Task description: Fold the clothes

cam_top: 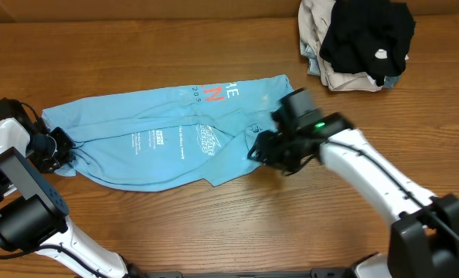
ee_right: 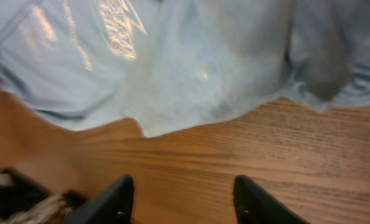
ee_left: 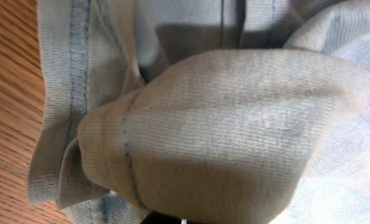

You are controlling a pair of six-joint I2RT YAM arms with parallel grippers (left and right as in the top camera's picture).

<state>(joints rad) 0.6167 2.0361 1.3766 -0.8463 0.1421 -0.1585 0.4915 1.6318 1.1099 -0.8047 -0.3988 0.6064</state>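
A light blue T-shirt (cam_top: pixel 160 135) with white print lies crumpled across the middle of the wooden table. My left gripper (cam_top: pixel 57 147) is at the shirt's left end, where the cloth bunches up around it. In the left wrist view the bunched shirt cloth (ee_left: pixel 222 130) fills the frame and hides the fingers. My right gripper (cam_top: pixel 272 150) is at the shirt's right edge. In the right wrist view it (ee_right: pixel 185 196) is open and empty over bare wood, just short of the shirt's hem (ee_right: pixel 191 93).
A pile of other clothes (cam_top: pixel 357 42), black on top of beige, sits at the table's far right corner. Bare wooden table (cam_top: pixel 307 216) lies in front of the shirt. The arm bases stand at the near edge.
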